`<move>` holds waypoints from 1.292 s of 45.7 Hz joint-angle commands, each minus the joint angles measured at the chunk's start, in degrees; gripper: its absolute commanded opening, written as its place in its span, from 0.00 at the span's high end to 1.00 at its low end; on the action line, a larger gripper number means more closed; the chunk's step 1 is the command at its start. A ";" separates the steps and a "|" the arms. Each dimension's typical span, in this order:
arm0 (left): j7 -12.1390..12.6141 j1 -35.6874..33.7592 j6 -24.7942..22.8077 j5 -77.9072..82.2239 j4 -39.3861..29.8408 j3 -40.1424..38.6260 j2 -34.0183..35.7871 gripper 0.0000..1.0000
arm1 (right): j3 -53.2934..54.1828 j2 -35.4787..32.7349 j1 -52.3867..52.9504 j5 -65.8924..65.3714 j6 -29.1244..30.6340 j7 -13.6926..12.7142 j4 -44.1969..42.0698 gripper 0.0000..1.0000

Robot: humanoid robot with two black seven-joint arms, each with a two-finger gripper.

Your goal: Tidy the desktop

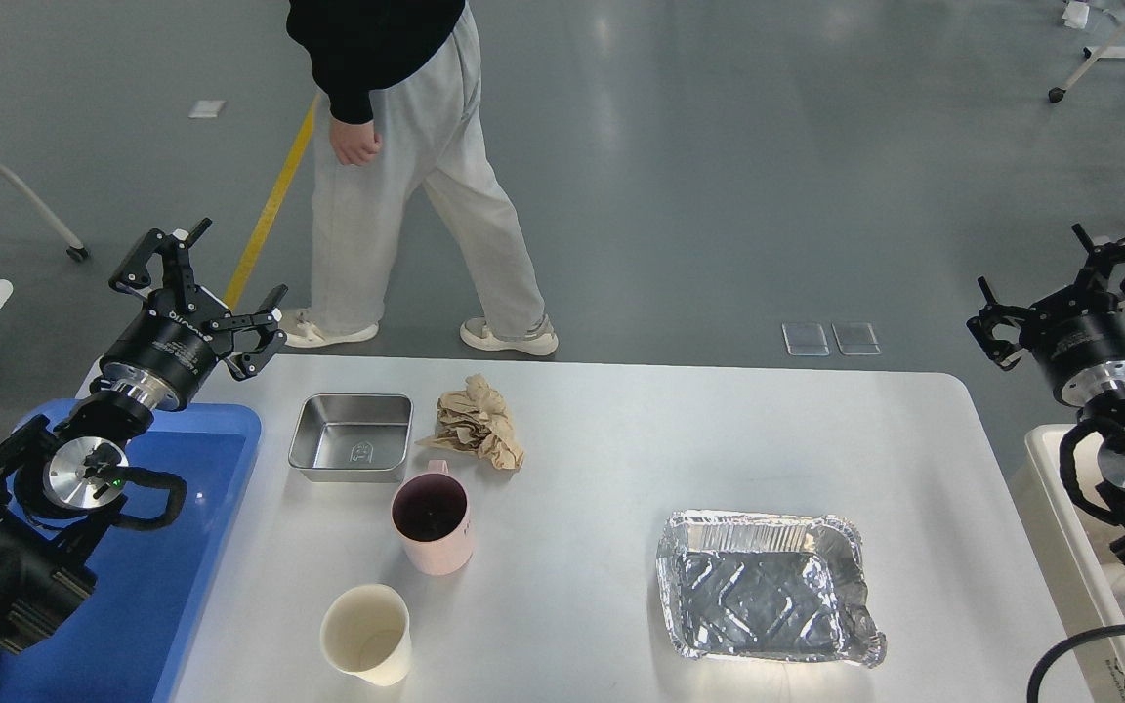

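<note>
The desktop (pixel 602 459) is a wide white-grey tabletop with rounded corners. On it lie a steel rectangular tray (pixel 352 438), a crumpled brown paper (pixel 478 423), a pink mug (pixel 434 522), a white paper cup (pixel 367 633) and a crinkled foil tray (pixel 766 584). My left gripper (pixel 203 278) hovers open above the table's far left corner, holding nothing. Past the table's right edge, my right gripper (pixel 1068 278) is raised and open, also with nothing in it.
A blue plastic tray (pixel 182 547) sits along the table's left side under my left arm. A beige bin (pixel 1061 547) stands at the right edge. A person (pixel 406 166) walks just behind the table. Chairs stand farther off on the floor.
</note>
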 commanded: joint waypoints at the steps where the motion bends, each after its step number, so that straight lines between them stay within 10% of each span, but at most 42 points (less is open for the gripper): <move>1: 0.03 -0.10 0.08 -0.27 -0.08 -0.18 -0.23 0.02 | 0.00 -0.03 -0.02 0.00 0.03 -0.01 0.00 0.00; 31: -0.14 0.69 -8.09 0.34 -0.08 -4.66 2.67 0.02 | -0.97 0.06 -0.11 -1.23 -0.05 -0.01 0.35 0.00; 59: -6.47 2.36 0.43 8.25 -6.32 -3.87 9.52 0.02 | -0.97 0.06 -0.46 -1.23 -0.14 -0.01 0.35 0.00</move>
